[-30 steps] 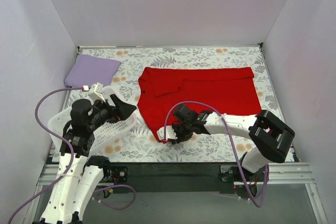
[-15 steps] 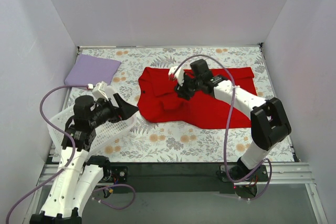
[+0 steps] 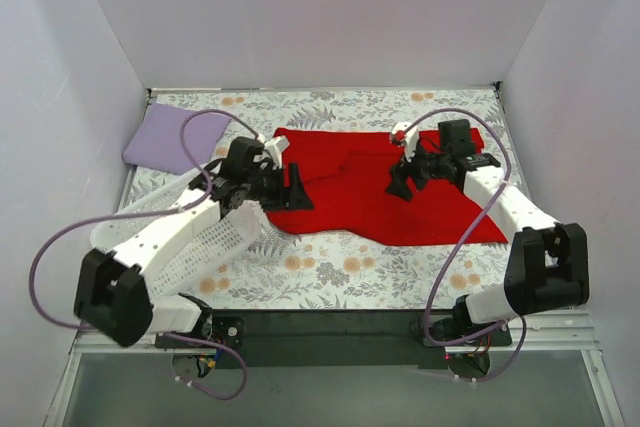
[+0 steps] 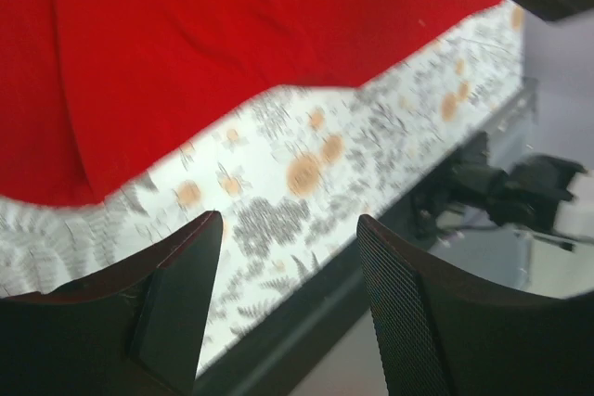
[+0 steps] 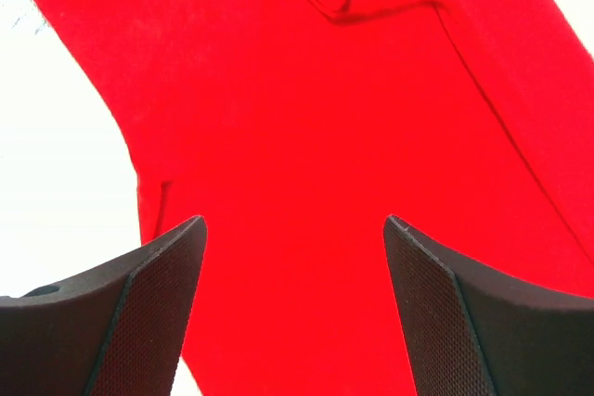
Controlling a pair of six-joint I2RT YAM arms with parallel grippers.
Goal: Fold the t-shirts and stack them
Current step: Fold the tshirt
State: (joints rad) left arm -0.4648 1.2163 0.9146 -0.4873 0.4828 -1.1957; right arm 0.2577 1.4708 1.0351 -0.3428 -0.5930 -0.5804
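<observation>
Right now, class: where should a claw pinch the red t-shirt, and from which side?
Probably the near-left corner of the red t-shirt, approached from the left by the left claw. That edge lies flat on the tablecloth, uncovered, and the open claw hovers beside it.

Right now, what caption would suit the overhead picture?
Left gripper by the red t-shirt, right gripper above it, both open; folded lavender t-shirt far left.

white L arm (image 3: 165, 234), white R arm (image 3: 515, 205), blk joints, purple cables (image 3: 445, 111), blk mesh-textured fingers (image 5: 158, 308)
</observation>
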